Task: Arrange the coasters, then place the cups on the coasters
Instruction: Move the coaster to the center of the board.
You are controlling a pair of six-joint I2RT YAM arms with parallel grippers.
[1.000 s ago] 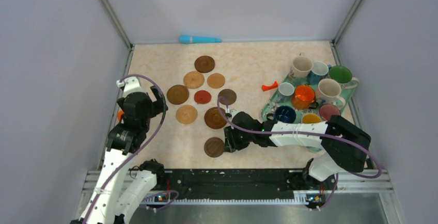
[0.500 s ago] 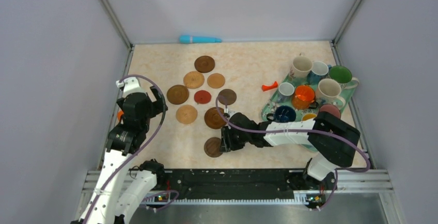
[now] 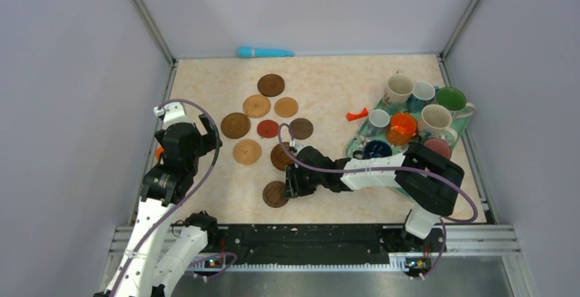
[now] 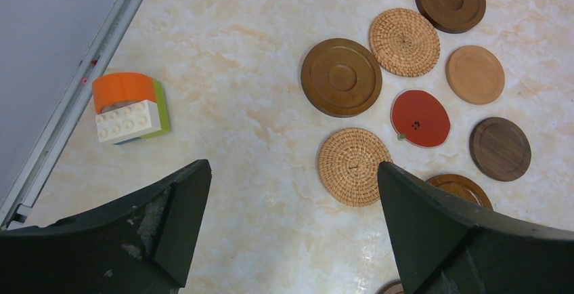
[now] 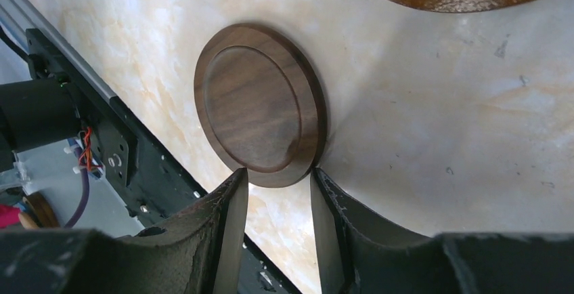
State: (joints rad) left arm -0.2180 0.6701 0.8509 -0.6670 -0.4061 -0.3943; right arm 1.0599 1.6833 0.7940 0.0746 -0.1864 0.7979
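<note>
Several round coasters lie left of the table's middle: woven (image 3: 256,105), tan (image 3: 286,107), red (image 3: 268,128) and dark brown (image 3: 235,125). A dark walnut coaster (image 3: 273,194) lies flat near the front edge. My right gripper (image 5: 279,173) is low at its right side, jaws partly apart, and both fingertips touch the walnut coaster's (image 5: 257,101) rim without holding it. A larger brown coaster (image 3: 280,155) is partly hidden by the right arm. Several cups (image 3: 417,115) stand on the teal tray (image 3: 356,148) at the right. My left gripper (image 4: 291,169) hangs wide open over bare table by the left wall.
An orange block stacked with a white brick (image 4: 128,108) sits by the left wall. A blue tube-like object (image 3: 265,52) lies at the back wall. A small red piece (image 3: 356,114) lies left of the tray. The black front rail (image 5: 88,145) is close to the walnut coaster.
My right gripper has moved left along the front edge and the walnut coaster has slid left with it. The left arm has not moved.
</note>
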